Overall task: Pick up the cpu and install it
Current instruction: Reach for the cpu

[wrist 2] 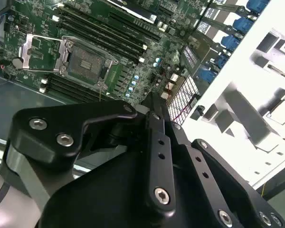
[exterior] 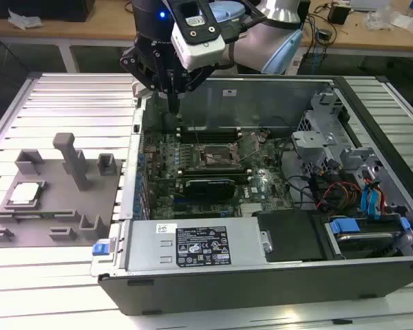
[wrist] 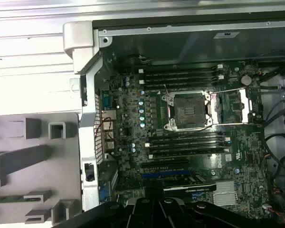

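Note:
The cpu [exterior: 25, 193], a small silver square, lies in a recess of the grey fixture plate [exterior: 58, 223] at the exterior view's left. My gripper [exterior: 173, 105] hangs well above the back left corner of the open computer case [exterior: 261, 278], far from the cpu. Its jaws are shut with nothing between them, and it shows dark in both wrist views [wrist 2: 152, 99] [wrist: 156, 203]. On the green motherboard [exterior: 193, 185] the cpu socket [exterior: 217, 159] [wrist 2: 85, 62] [wrist: 187, 109] stands open and bare, its metal frame and lever swung back.
Grey posts and blocks [exterior: 72, 159] rise from the fixture plate. Memory slots [wrist: 180, 76] flank the socket, with a card [exterior: 210, 185] in front of it. A drive cage [exterior: 330, 127], loose cables [exterior: 337, 192] and blue connectors [exterior: 372, 199] crowd the case's right side.

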`<control>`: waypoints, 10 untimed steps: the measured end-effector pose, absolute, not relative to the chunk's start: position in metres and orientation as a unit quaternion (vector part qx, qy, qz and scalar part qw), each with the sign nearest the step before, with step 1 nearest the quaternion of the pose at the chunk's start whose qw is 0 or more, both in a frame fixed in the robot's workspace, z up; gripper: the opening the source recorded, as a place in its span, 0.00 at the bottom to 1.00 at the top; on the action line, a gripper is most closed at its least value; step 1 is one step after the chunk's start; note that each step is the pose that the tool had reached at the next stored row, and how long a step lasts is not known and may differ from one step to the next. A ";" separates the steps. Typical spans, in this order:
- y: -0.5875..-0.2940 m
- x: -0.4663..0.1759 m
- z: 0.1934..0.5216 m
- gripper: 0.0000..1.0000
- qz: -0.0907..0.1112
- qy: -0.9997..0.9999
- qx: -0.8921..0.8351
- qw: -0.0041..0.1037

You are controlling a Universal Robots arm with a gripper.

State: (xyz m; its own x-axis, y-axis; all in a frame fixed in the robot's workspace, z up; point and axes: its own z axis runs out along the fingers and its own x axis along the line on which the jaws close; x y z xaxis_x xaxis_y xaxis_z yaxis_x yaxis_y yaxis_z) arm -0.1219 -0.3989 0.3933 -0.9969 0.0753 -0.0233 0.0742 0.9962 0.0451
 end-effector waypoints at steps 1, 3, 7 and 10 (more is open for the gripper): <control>-0.399 -0.122 0.393 0.11 0.022 0.999 0.037 0.012; -0.399 -0.122 0.393 0.11 0.022 0.999 0.037 0.012; -0.399 -0.122 0.393 0.11 0.022 0.999 0.037 0.013; -0.399 -0.123 0.393 0.11 0.022 0.999 0.037 0.012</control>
State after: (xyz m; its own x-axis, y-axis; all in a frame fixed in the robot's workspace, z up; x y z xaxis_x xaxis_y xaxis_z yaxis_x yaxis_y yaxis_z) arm -0.1233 -0.3988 0.3933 -0.9969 0.0753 -0.0233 0.0742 0.9962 0.0451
